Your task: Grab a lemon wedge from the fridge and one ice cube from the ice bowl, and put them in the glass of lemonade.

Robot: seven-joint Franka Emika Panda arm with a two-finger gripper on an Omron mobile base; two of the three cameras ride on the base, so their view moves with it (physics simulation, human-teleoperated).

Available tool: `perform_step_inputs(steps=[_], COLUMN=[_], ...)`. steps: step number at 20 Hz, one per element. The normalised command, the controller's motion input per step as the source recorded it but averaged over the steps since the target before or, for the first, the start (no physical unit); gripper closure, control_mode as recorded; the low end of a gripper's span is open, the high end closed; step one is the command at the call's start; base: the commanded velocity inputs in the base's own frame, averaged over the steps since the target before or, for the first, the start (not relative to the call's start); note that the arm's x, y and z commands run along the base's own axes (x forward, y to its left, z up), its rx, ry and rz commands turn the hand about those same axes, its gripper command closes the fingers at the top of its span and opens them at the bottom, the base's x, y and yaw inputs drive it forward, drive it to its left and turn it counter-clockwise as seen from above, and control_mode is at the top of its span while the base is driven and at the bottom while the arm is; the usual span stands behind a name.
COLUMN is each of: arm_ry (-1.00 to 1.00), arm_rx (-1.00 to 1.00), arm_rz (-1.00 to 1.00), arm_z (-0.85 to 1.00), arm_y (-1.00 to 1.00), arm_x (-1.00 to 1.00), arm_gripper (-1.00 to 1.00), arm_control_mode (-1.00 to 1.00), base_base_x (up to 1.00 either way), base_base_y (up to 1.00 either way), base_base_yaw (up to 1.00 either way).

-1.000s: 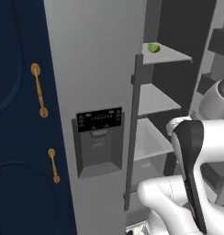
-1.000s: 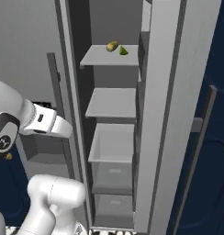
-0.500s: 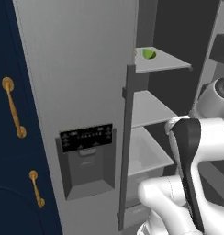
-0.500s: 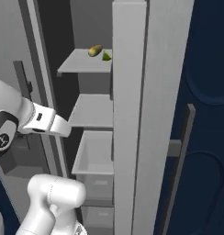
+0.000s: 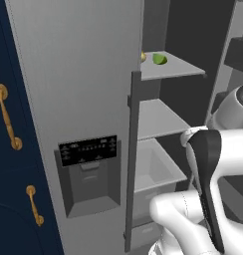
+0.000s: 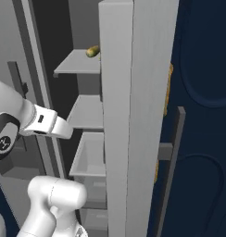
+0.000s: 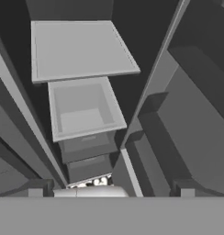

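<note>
Claw (image 7: 112, 190) spread wide and empty as we roll closer to the open fridge (image 5: 78, 99), where the lemon wedge (image 5: 159, 59) waits on the top shelf (image 5: 176, 67), still to be reached.

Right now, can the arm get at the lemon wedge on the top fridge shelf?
Probably yes. The fridge door is swung open, and the lemon wedge lies toward the back of the top shelf, with only a small round fruit beside it. The gripper points at the lower shelves, so the arm must lift first.
</note>
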Motion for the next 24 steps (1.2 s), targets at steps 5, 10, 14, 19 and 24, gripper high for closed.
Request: perform_step_inputs(steps=[5, 10, 14, 19, 24], arm_ry=[0.00, 0.00, 0.00, 0.00, 0.00], arm_rx=[0.00, 0.00, 0.00, 0.00, 0.00], arm_rz=[0.00, 0.00, 0.00, 0.00, 0.00], arm_z=[0.00, 0.00, 0.00, 0.00, 0.00], arm_y=[0.00, 0.00, 0.00, 0.00, 0.00], arm_x=[0.00, 0.00, 0.00, 0.00, 0.00], arm_gripper=[-1.00, -1.00, -1.00, -1.00, -1.00], arm_control_mode=[1.00, 1.00, 1.00, 1.00, 1.00], base_base_x=[0.61, 0.73, 0.30, 0.07, -0.19], base_base_y=[-0.18, -0.07, -0.14, 0.00, 0.00], base_base_yaw=[0.06, 0.00, 0.00, 0.00, -0.01])
